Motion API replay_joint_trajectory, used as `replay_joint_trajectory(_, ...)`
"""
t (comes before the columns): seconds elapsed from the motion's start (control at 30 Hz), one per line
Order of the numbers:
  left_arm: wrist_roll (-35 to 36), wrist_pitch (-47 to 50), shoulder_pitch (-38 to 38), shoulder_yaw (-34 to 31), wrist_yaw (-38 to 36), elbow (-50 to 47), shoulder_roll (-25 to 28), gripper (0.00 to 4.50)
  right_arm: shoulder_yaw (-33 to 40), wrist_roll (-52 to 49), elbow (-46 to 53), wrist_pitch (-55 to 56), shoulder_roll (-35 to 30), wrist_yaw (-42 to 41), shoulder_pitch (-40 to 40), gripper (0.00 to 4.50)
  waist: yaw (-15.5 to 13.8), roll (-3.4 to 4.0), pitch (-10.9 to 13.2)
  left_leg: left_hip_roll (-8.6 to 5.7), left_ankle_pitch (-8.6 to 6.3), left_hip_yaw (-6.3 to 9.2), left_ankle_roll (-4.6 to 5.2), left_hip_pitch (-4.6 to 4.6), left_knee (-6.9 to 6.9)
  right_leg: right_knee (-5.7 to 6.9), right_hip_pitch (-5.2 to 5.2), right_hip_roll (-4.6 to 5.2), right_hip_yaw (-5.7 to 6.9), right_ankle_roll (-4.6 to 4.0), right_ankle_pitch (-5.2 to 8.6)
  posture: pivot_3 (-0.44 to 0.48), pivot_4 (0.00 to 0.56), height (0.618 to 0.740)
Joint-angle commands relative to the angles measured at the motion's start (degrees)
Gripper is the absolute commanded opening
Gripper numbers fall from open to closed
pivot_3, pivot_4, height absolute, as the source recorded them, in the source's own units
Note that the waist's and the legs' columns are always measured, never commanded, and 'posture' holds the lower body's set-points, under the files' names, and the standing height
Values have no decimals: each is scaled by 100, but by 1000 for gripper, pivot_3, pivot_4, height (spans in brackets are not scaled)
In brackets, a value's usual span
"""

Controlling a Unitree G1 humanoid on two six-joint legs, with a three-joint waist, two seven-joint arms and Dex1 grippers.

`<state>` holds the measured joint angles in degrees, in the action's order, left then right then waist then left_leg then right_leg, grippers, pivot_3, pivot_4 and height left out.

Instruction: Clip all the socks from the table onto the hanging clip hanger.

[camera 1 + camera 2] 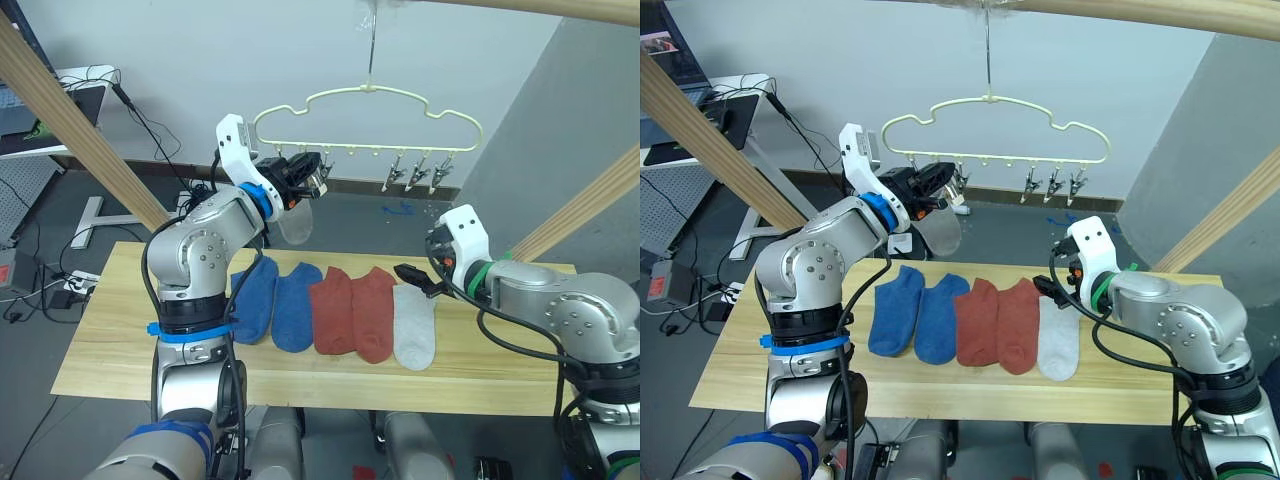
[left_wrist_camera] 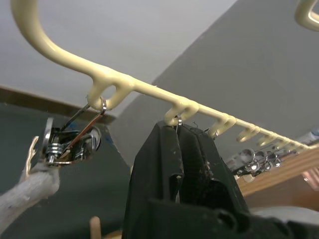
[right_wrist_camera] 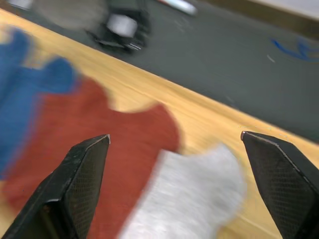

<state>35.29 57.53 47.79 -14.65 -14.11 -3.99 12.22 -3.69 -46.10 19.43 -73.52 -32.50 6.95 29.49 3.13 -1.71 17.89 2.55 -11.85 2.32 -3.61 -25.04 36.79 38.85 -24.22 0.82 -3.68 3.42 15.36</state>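
Five socks [image 1: 335, 310] lie in a row on your table [image 1: 110, 345]; one grey sock [image 1: 295, 225] hangs clipped on the hanger [image 1: 370, 105]. Your left gripper [image 2: 182, 149] is pressed together at a clip; your right gripper [image 3: 177, 154] is spread wide above the socks.

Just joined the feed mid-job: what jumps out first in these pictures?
The row of five ankle socks on the light wooden table: two blue, two rust red, one light grey. Above, the left gripper is shut at a clip on the pale yellow-green wire hanger, where a grey sock already hangs. The right gripper hovers open over the grey sock on the table.
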Motion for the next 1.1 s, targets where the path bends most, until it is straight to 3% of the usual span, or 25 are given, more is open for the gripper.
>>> replay_joint_trajectory(0.03,394,374,252,-202,65,-241,50,0,-68,614,-229,46,215,144,-82,4481,12,0,0,0,0,0,0,0,0,0,0,0,0,0,0,-73,307,740)
replay_joint_trajectory(0.37,463,582,313,-188,130,-256,137,0,70,1812,-984,0,1439,563,-136,4481,15,2,1,3,0,-2,-1,0,-10,1,-8,-2,-2,-3,-2,-58,315,740)
replay_joint_trajectory(1.1,721,1059,405,-420,226,-119,216,0,723,3021,-1976,95,2497,300,-84,4481,14,3,2,3,0,-1,0,2,-16,0,-9,-2,0,-2,-1,-34,325,740)
